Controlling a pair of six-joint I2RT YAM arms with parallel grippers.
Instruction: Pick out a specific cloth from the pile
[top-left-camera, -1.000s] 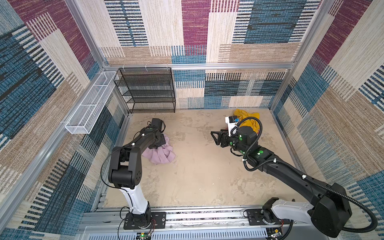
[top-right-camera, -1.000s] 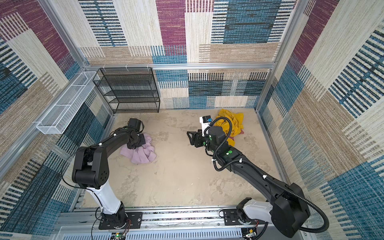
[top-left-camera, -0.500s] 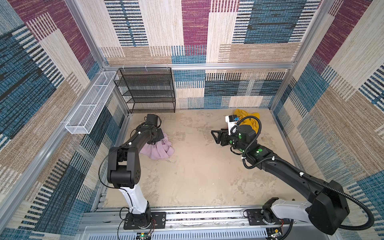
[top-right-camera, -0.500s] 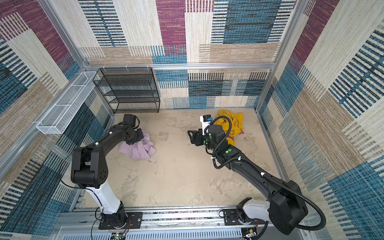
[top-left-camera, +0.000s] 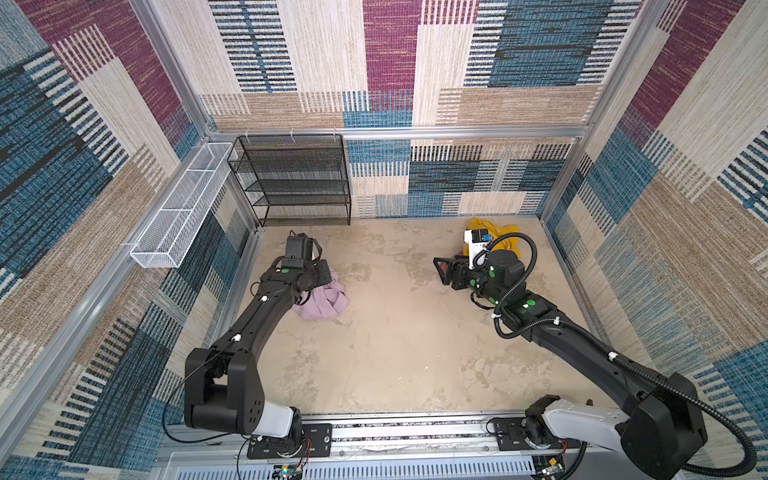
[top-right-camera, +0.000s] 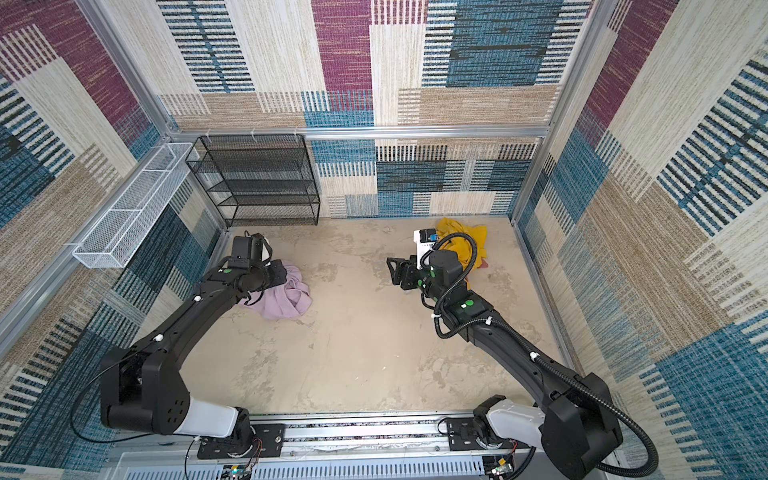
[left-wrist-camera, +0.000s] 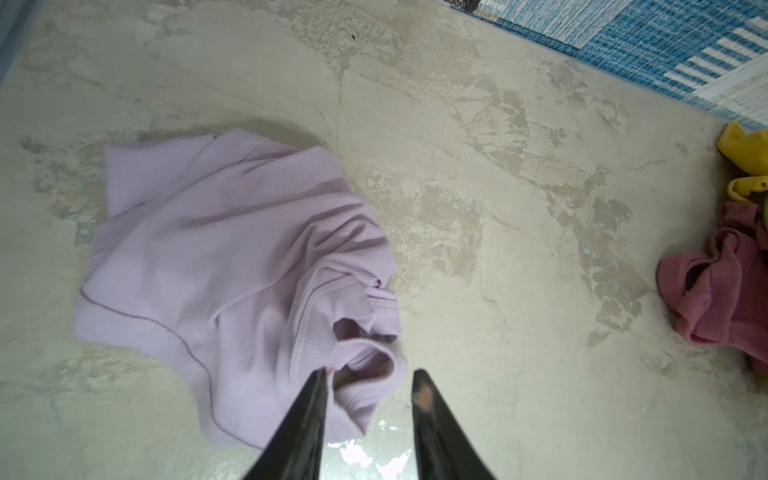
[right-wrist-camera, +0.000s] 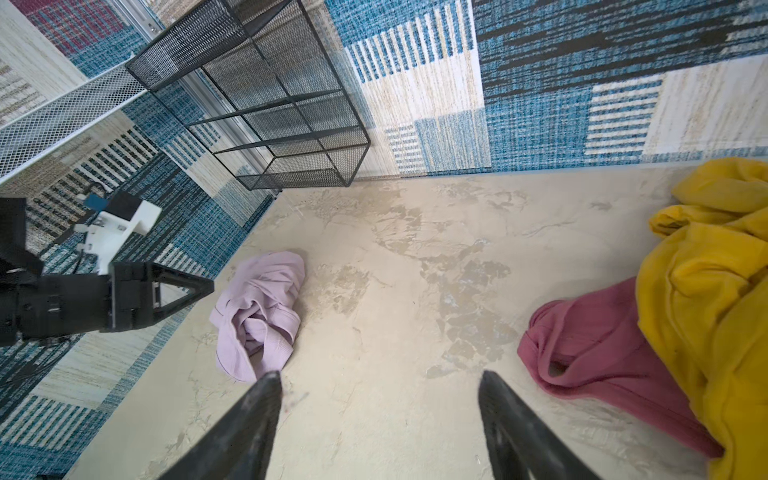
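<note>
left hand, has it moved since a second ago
Yes. The left hand has risen, mostly straight up from the tabletop; it now hangs open at the edge of the lilac cloth.

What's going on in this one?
The lilac cloth lies crumpled on the tabletop at the left, apart from the pile of mustard-yellow and rose-red cloths at the back right. The left gripper sits above it, fingers parted, not clamping. The right gripper hovers open beside the pile, holding nothing.
</note>
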